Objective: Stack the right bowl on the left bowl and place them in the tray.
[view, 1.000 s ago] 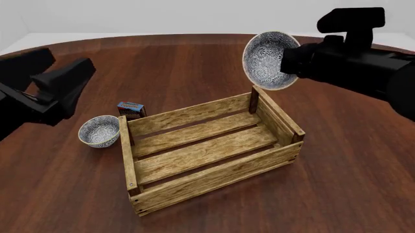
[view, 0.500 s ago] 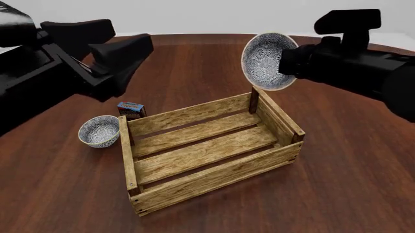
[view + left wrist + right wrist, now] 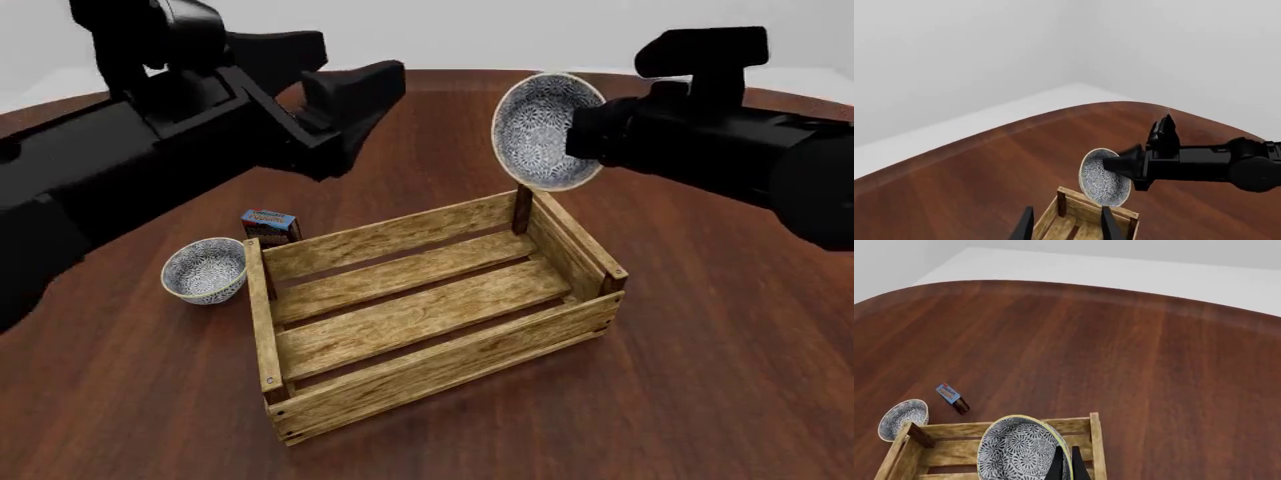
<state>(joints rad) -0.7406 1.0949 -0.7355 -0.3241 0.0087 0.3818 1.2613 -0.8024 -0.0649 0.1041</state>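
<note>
The right bowl (image 3: 534,130), white with a blue pattern, hangs tilted on its side above the far right corner of the tray (image 3: 427,375). My right gripper (image 3: 581,130) is shut on its rim. It shows in the right wrist view (image 3: 1021,450) between the fingers (image 3: 1057,467), and in the left wrist view (image 3: 1102,177). The left bowl (image 3: 204,270) stands upright on the table just left of the tray, and shows in the right wrist view (image 3: 902,417). My left gripper (image 3: 367,115) is open and empty, raised high over the table behind the tray, well above the left bowl.
A small blue-and-red box (image 3: 271,226) stands against the tray's far left corner, beside the left bowl. The tray is a wooden slatted crate with nothing inside. The right arm (image 3: 1201,162) crosses the left wrist view.
My left arm has swung up and to the right from the table's left edge, now high behind the tray. My right gripper has shifted slightly left with the bowl.
</note>
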